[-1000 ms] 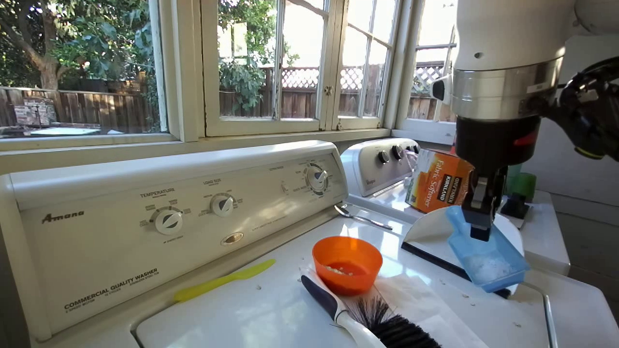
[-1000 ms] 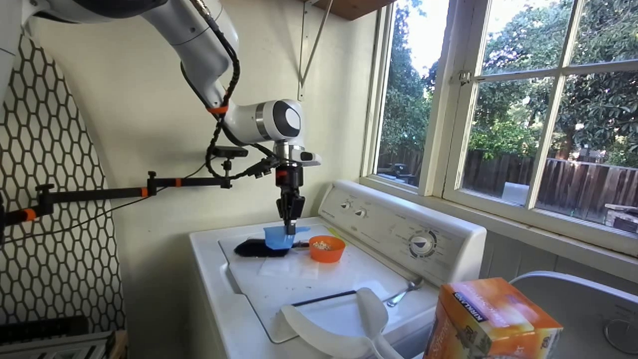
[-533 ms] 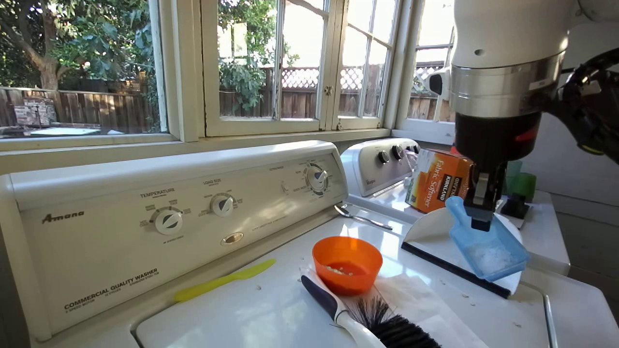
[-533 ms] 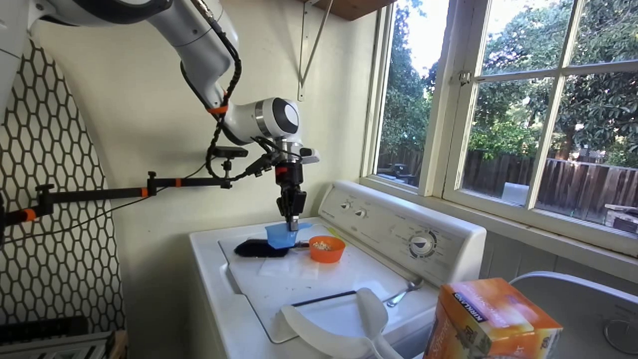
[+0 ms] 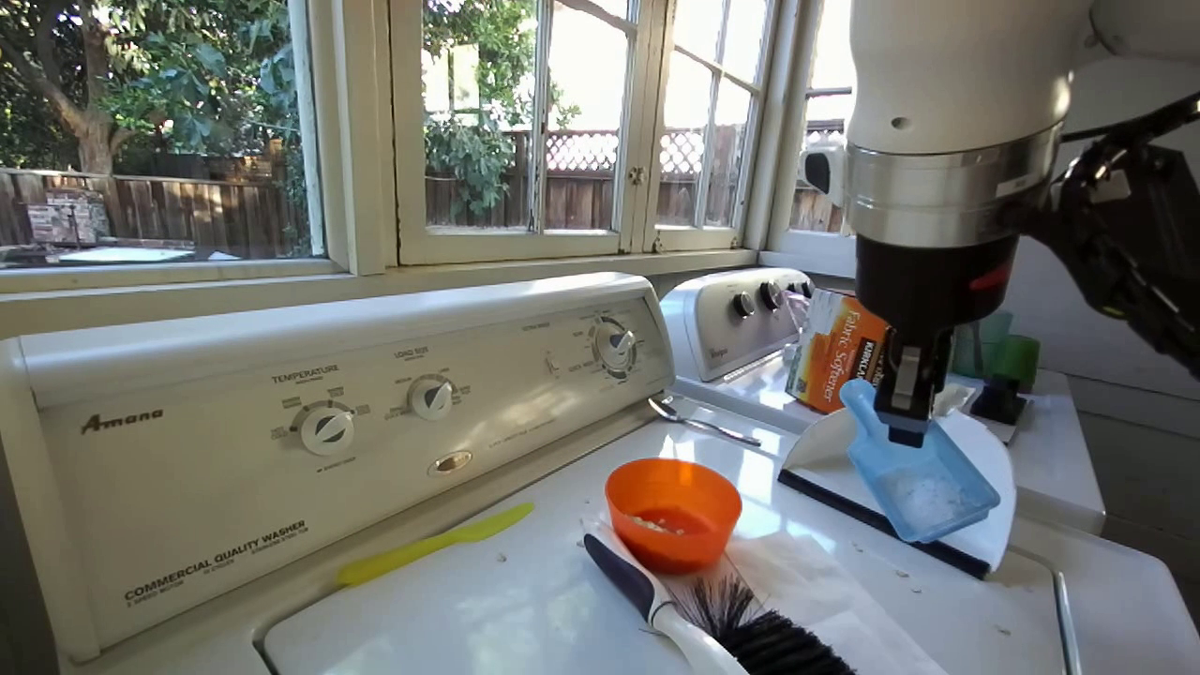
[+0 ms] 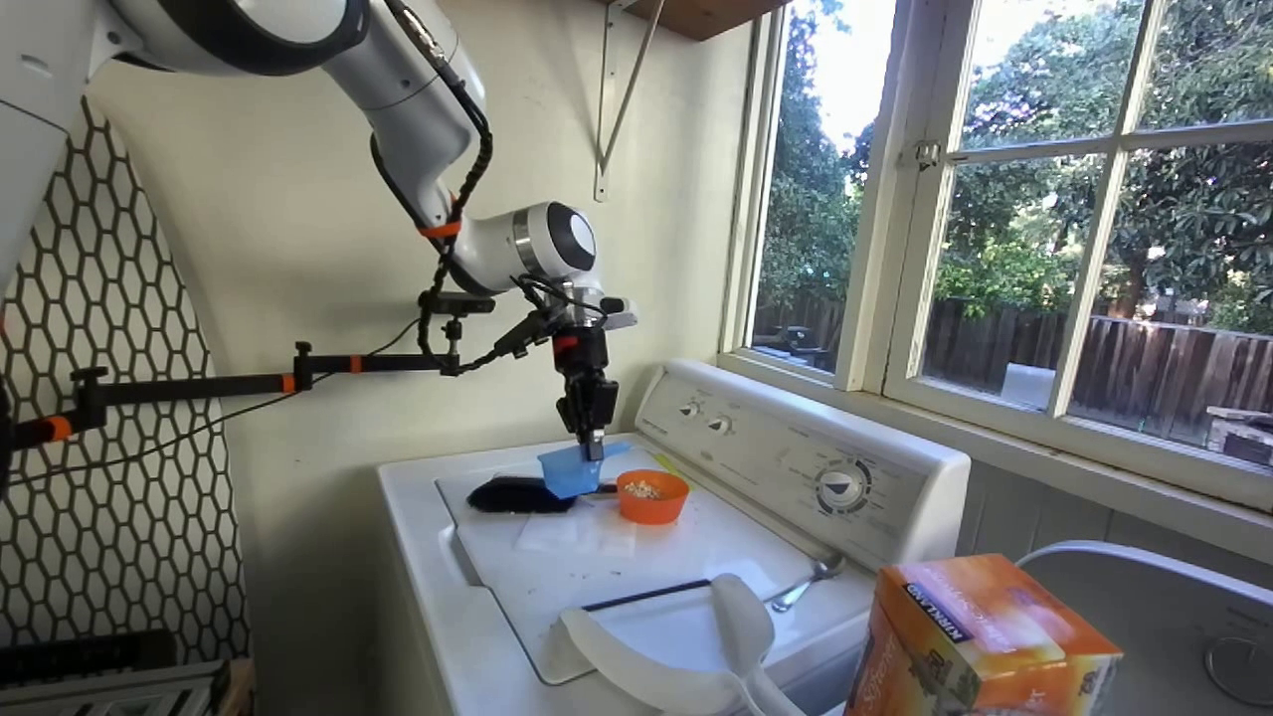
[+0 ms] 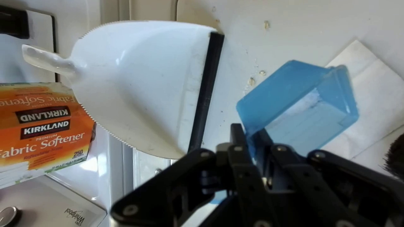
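Observation:
My gripper (image 5: 907,433) is shut on the wall of a translucent blue scoop (image 5: 923,492), holding it raised above the washer lid. White material shows in the scoop's bottom. In an exterior view the gripper (image 6: 593,449) and scoop (image 6: 567,473) are between a black-bristled brush (image 6: 517,495) and an orange bowl (image 6: 651,504) with pale bits in it. In the wrist view the fingertips (image 7: 251,134) pinch the scoop (image 7: 277,91); its handle is mostly hidden behind the gripper. The bowl (image 5: 673,520) also shows in an exterior view, left of the scoop.
A white dustpan (image 7: 142,85) with a black lip lies on the lid near a fabric softener box (image 7: 41,126). A brush (image 5: 694,637), a white napkin (image 7: 369,101), a yellow-green knife (image 5: 436,544) and a spoon (image 5: 703,424) lie around. Small crumbs dot the lid.
The gripper and scoop have risen slightly and moved toward the bowl's side, leftward in an exterior view. The scoop stays held. Other things have not moved.

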Available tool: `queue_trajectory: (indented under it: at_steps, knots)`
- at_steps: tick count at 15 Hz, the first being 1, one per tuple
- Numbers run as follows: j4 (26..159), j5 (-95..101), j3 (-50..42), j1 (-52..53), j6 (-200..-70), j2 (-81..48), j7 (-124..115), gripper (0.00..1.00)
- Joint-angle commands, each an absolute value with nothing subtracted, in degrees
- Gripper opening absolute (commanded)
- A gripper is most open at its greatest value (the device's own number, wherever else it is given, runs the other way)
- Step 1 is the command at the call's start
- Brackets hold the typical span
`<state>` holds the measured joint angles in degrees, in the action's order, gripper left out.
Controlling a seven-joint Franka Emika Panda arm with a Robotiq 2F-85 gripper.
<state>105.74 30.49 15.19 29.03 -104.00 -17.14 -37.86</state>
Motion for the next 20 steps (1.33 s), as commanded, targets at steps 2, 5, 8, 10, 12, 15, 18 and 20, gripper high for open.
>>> queue_trajectory:
  at_steps: [2, 5, 8, 10, 12, 15, 18, 20]
  knots:
    - [102.01, 33.15, 15.17, 30.64, -99.71, -20.22, -37.72, 0.03]
    - [100.57, 34.06, 15.27, 31.49, -98.04, -21.24, -37.34, 0.03]
    - [99.19, 35.23, 15.08, 32.58, -95.59, -22.23, -37.43, 0.03]
    - [98.61, 35.56, 15.09, 33.06, -94.69, -22.83, -37.16, 0.03]
    - [98.1, 36.08, 15.02, 33.59, -93.75, -23.39, -37.02, 0.03]
    - [98.6, 35.03, 15.2, 33.02, -98.0, -23.22, -37.62, 0.03]
    - [98.69, 35.18, 14.92, 33.32, -97.0, -22.99, -37.55, 0.12]
    - [98.57, 35.18, 14.91, 33.32, -97.07, -22.99, -37.55, 0.12]
